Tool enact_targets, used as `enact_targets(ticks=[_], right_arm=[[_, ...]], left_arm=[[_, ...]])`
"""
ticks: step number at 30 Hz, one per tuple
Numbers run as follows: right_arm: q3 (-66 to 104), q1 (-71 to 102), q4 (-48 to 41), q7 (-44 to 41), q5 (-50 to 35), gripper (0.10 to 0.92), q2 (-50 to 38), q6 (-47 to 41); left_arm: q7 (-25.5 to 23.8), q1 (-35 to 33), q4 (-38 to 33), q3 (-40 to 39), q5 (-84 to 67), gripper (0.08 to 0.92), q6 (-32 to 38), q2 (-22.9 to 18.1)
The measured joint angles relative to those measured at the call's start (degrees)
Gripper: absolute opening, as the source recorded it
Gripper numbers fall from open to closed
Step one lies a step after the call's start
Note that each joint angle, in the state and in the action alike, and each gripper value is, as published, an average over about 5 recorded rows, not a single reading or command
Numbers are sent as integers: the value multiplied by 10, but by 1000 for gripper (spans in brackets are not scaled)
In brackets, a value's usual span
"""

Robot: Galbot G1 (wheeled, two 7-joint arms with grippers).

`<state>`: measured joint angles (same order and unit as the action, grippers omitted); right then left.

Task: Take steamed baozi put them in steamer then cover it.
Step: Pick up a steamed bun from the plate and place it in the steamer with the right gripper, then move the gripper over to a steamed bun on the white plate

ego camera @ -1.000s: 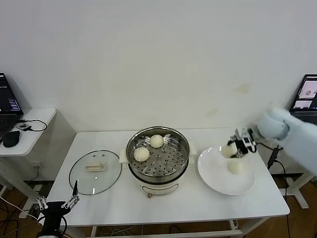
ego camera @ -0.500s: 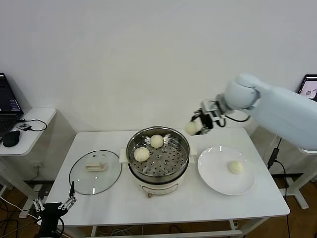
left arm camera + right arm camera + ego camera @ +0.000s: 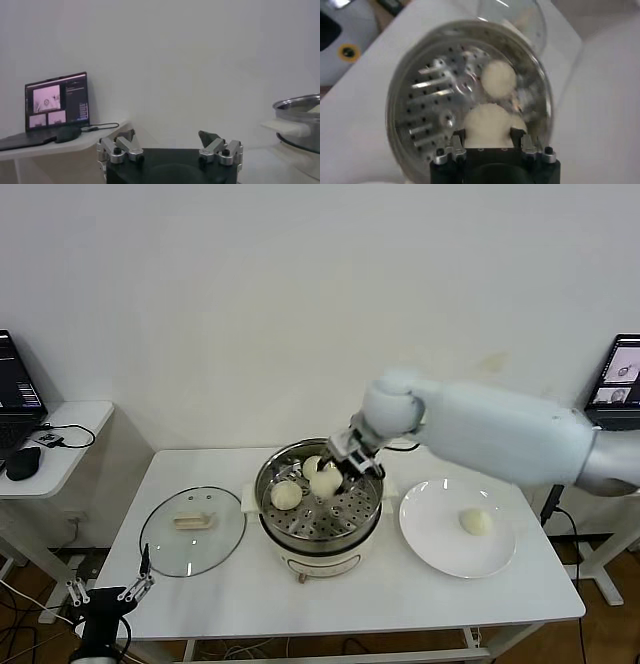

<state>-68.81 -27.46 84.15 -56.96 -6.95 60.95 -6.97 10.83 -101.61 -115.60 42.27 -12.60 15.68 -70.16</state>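
Head view: the right gripper (image 3: 335, 469) hangs over the steamer (image 3: 318, 506), its jaws closed on a steamed baozi (image 3: 324, 481) held just above the perforated tray. In the right wrist view that bun (image 3: 490, 127) sits between the two fingers (image 3: 451, 148), with another bun (image 3: 498, 78) lying on the tray beyond it. The head view shows two buns already in the pot, one near the left rim (image 3: 286, 495) and one towards the back (image 3: 311, 466), partly hidden by the gripper. A fourth bun (image 3: 475, 522) rests on the flat white plate (image 3: 430, 536) to the right of the steamer. The cover (image 3: 192, 531), clear glass with a cream handle, lies flat on the white table (image 3: 400, 594) left of the pot. The left gripper (image 3: 108, 593) waits low at the table's front left corner, jaws spread wide. Behind stands a plain white wall; a side desk (image 3: 70, 434) holds a laptop (image 3: 15, 399), and another screen (image 3: 620, 374) shows at the far right.
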Motion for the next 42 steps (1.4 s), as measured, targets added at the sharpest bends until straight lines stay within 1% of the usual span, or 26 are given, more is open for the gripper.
enact_targets(ticks=[8,16,23,26,31,34,37,42], right_arm=[[-19,14,0,1,40,577,26,52],[-26,20,8,-3,76,579,29,98],[-28,22,16,-6,86,583,25,117],[-28,22,18,-5,88,611,22,123],[-28,19,19,-4,92,743,17,131],[-25,16,20,-5,92,803,13,131],[-19,10,23,-6,88,820,7,127],[-4,-1,32,-5,73,823,-12,109]], left_arm=[[1,4,1,-3,0,823,-1,-5],[2,4,2,-4,0,823,0,-8],[2,3,3,-7,0,823,1,-10],[2,4,3,-7,0,823,1,-11],[2,4,3,-8,0,823,1,-11],[2,4,4,-6,0,823,2,-9],[2,3,4,-4,-1,823,2,-6],[2,4,5,-1,-3,823,2,0]])
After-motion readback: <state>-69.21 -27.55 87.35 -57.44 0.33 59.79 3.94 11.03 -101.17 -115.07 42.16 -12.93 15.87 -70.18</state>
